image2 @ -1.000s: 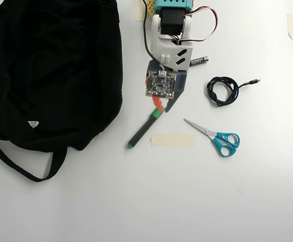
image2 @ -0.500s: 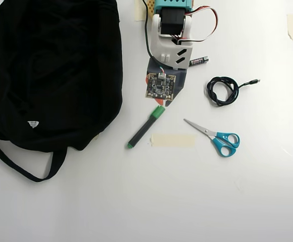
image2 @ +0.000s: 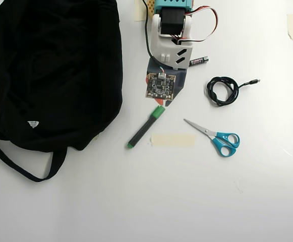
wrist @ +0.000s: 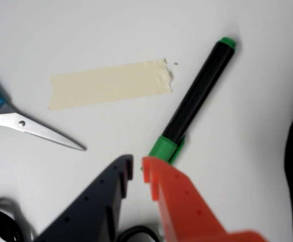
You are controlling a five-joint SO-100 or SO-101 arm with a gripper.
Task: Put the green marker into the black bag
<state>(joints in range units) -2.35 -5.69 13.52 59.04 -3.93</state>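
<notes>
The gripper (wrist: 137, 169) stood nearly closed and empty, its tips just short of the slim black-barrelled marker's (wrist: 196, 101) green cap, which lay on the white surface (wrist: 111, 30). A good grasp called for wider jaws straddling the barrel before lifting toward the large black fabric bag (image2: 50, 70).

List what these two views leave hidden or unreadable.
- Gripper: in the overhead view the arm's circuit board covers part of the fingers.
- Black bag: its opening cannot be found; uniformly dark fabric, cut by the top and left edges.
- Scissors: wrist view's left edge cuts the handles.
- Battery: label too small.
</notes>
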